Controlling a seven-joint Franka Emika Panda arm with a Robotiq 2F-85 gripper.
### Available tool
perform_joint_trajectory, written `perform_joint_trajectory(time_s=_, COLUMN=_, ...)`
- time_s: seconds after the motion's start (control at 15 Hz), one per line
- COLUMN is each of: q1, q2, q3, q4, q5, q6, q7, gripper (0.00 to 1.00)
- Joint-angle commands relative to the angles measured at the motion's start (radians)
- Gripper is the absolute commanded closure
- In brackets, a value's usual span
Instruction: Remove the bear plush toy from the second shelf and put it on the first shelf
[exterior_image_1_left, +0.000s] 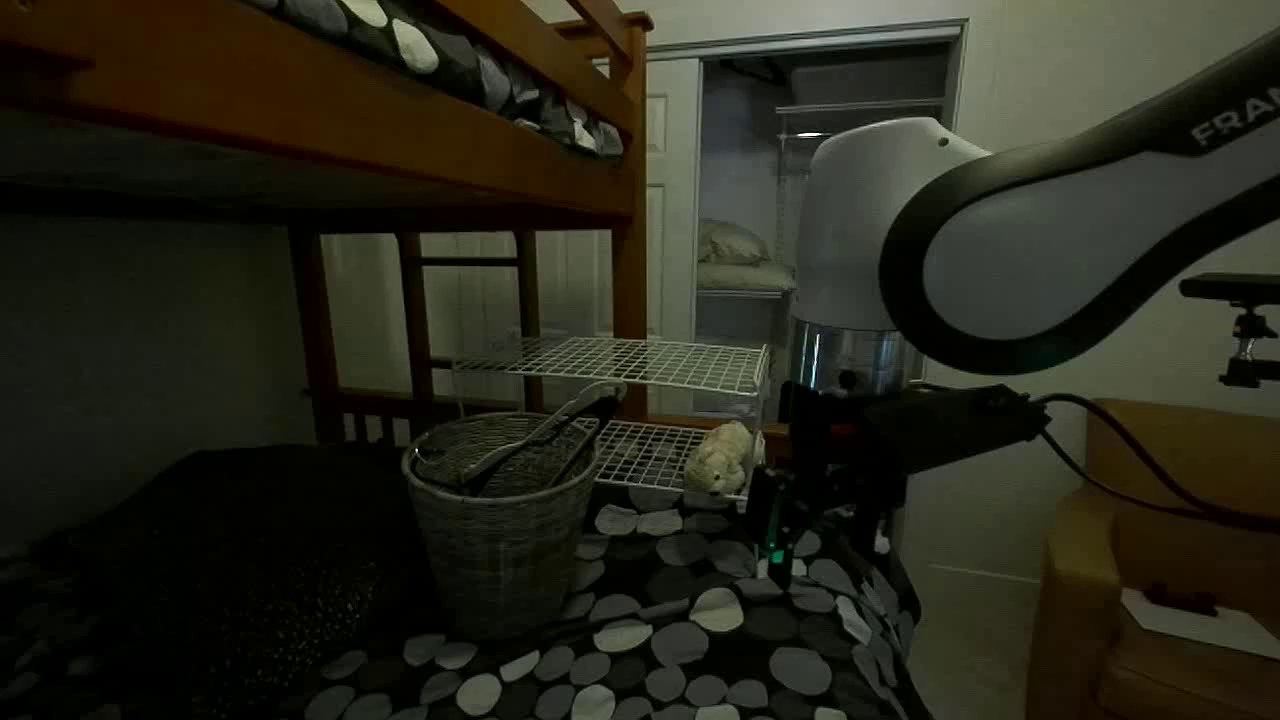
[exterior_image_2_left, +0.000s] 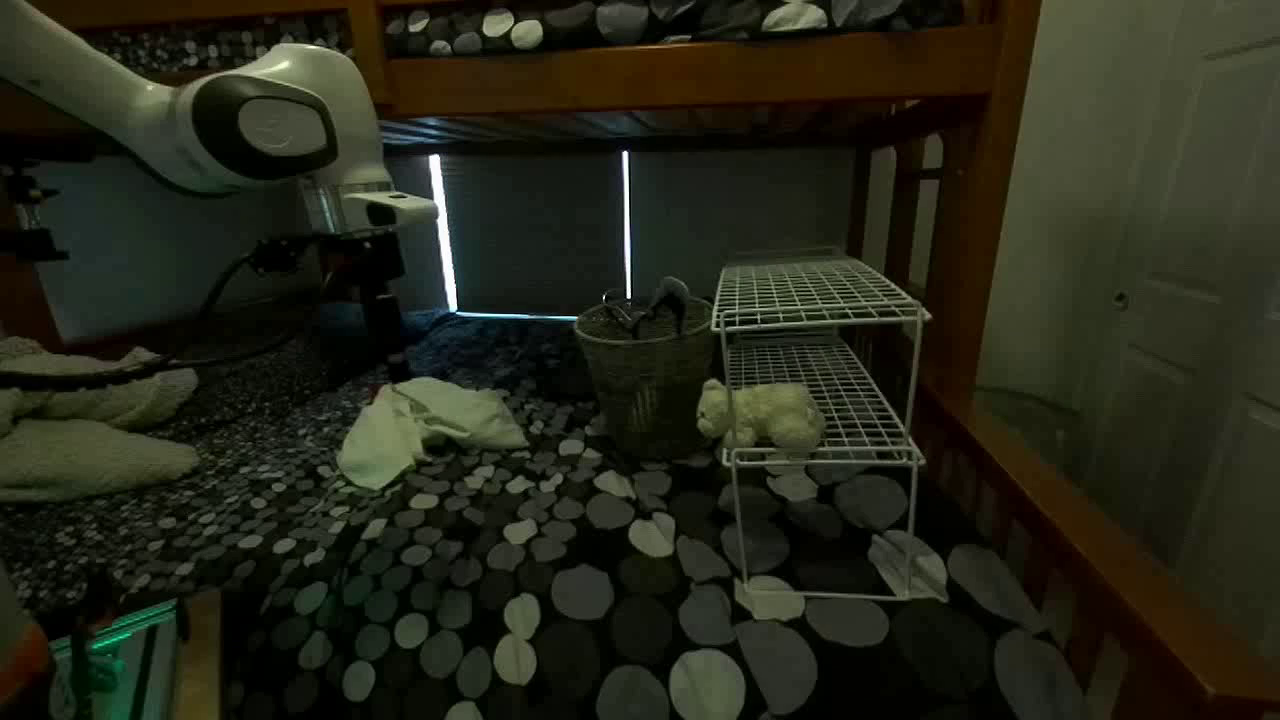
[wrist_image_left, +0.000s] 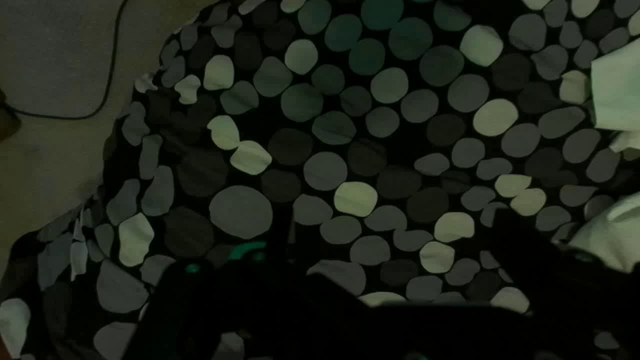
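The fingers (wrist_image_left: 530, 255) are held wide apart, and the dotted worktop (wrist_image_left: 380, 200) is seen through the gap between them in the wrist view. In both exterior views they are pointed straight down, well above that surface; it is not touched by the tips.

Directly above the fingers, the last section of the arm (exterior_image_2_left: 130, 110) is held vertical. At a rounded wrist joint (exterior_image_1_left: 850, 230) a bend is made, and from there the rest of the arm is sloped upward and out of frame, away from the wire rack (exterior_image_2_left: 820, 325). A dark box-like part (exterior_image_1_left: 945, 430), with cables (exterior_image_1_left: 1230, 518) run from it, is mounted to one side above the fingers.

Near the fingers, a white cloth (exterior_image_2_left: 430, 425) is left crumpled on the worktop. Farther from them, just beside the rack, a wicker basket (exterior_image_1_left: 505, 560) is placed, with dark curved items (exterior_image_1_left: 545, 440) held in it.

Well apart from the fingers, the bear plush toy (exterior_image_2_left: 768, 415) is carried by the second shelf (exterior_image_2_left: 860, 410), near its corner; in an exterior view its head is extended past the shelf's edge on the fingers' side. The first shelf (exterior_image_2_left: 815, 288) is set directly above it. Farthest from the fingers, a wooden bunk frame (exterior_image_1_left: 625, 260) is seen behind the rack.
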Motion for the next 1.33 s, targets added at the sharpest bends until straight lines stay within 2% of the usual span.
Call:
perform_joint_trajectory(time_s=0.0, q1=0.016, q2=0.004, q3=-0.017, q4=0.000, q5=-0.012, q6=-0.001, q7=0.009, gripper=0.00)
perform_joint_trajectory(time_s=0.67, q1=0.017, q2=0.006, q3=-0.017, q4=0.000, q5=-0.012, q6=-0.001, q7=0.009, gripper=0.00)
perform_joint_trajectory(time_s=0.73, q1=0.005, q2=0.023, q3=-0.003, q4=0.011, q5=-0.003, q6=0.011, q7=0.063, gripper=0.00)
perform_joint_trajectory(time_s=0.8, q1=-0.024, q2=0.040, q3=0.011, q4=0.018, q5=0.004, q6=0.041, q7=0.147, gripper=0.00)
perform_joint_trajectory(time_s=1.27, q1=-0.176, q2=0.178, q3=-0.039, q4=0.022, q5=-0.059, q6=0.375, q7=0.359, gripper=0.00)
